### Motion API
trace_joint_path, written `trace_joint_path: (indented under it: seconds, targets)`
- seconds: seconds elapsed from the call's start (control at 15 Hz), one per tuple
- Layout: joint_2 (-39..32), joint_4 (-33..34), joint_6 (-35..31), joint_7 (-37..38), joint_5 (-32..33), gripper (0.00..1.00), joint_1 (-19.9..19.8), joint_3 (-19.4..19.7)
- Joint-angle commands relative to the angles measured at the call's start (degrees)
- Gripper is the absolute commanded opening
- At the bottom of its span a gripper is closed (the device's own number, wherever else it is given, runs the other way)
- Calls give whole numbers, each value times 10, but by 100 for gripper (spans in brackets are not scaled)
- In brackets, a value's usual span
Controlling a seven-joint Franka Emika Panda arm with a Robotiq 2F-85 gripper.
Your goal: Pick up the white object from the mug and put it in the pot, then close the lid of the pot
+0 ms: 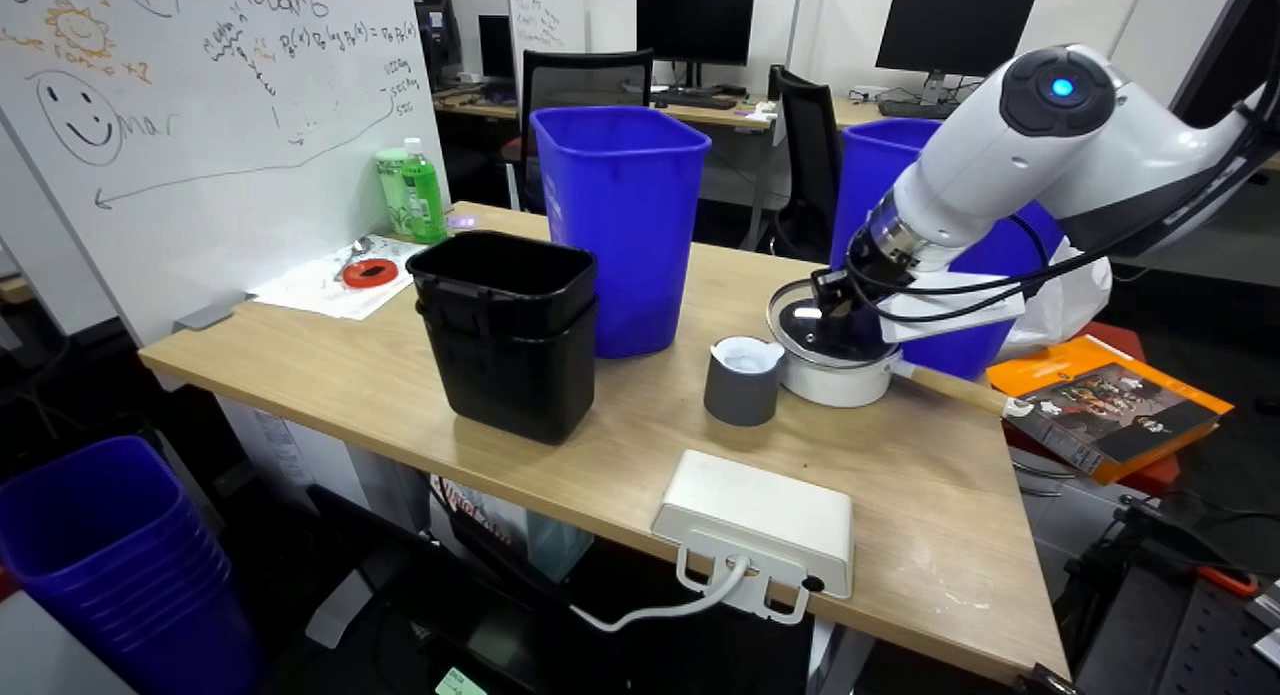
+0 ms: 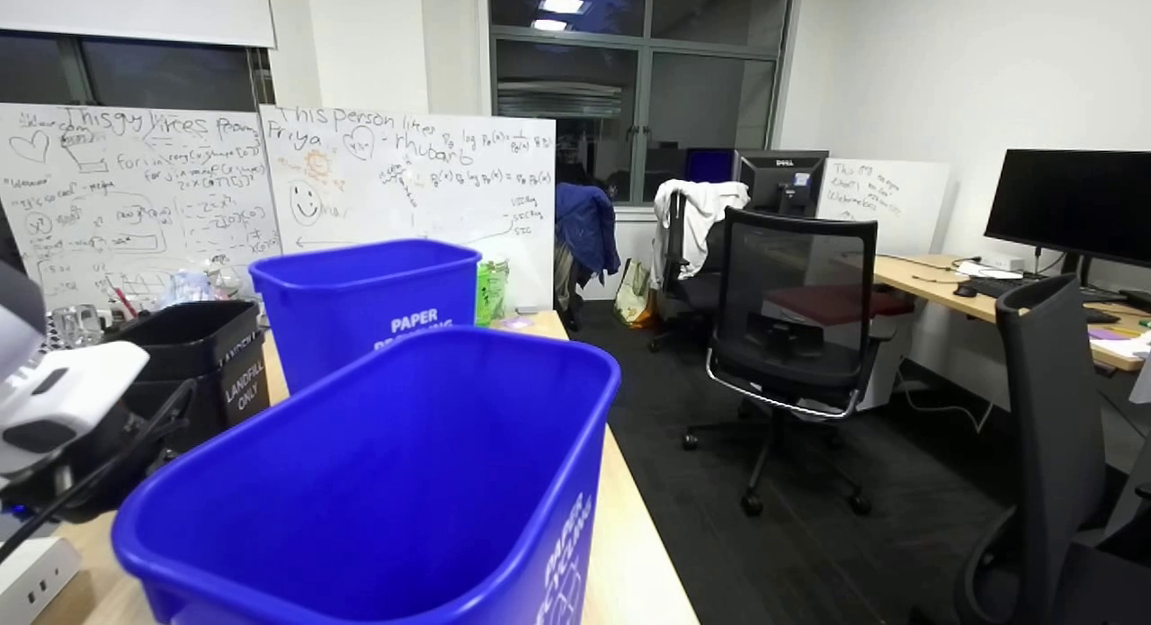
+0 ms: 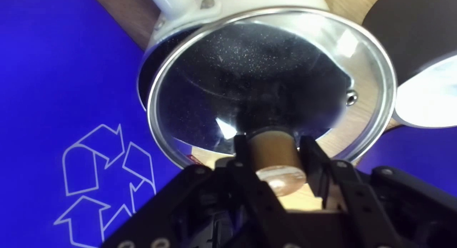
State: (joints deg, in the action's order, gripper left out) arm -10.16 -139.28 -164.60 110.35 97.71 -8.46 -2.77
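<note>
Presently, my pincer (image 3: 274, 146) is narrowed on the brown knob (image 3: 275, 158) of the glass lid (image 3: 250, 55), one finger to each side. Held thus, the lid is tilted and off-centre over the pot (image 1: 838, 387). From the wrist view, it overhangs the worktop (image 1: 900, 505) toward the mug (image 1: 740, 397), while a crescent of the pot's dark interior lies uncovered on the opposite side. Contact between lid rim and pot cannot be determined.

The pot stands upright, its handle (image 1: 955, 388) pointing away from the mug. The mug is upright, just beside the pot; whether they touch, I cannot tell. White shows in the mug's mouth; I cannot establish whether it is the white object or the mug's own lining.

Both exterior views show two blue bins: the farther bin (image 1: 625, 245) near the mug, the nearer bin (image 2: 360, 481) behind the pot, with my arm (image 1: 960, 165) in front of it. A black bin (image 1: 510, 365) stands beside the farther bin. A white box (image 1: 755, 510) with a cable rests at the worktop's edge.
</note>
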Motion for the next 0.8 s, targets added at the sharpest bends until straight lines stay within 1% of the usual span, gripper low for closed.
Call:
trace_joint_path:
  seconds: [0.0,0.47,0.6,0.73]
  targets:
    - [-17,16,-11,41,33,14,-2,0]
    - [-15,13,12,78,46,14,1,0]
    - [-13,13,14,95,62,14,1,0]
    - [-11,11,13,95,74,14,1,0]
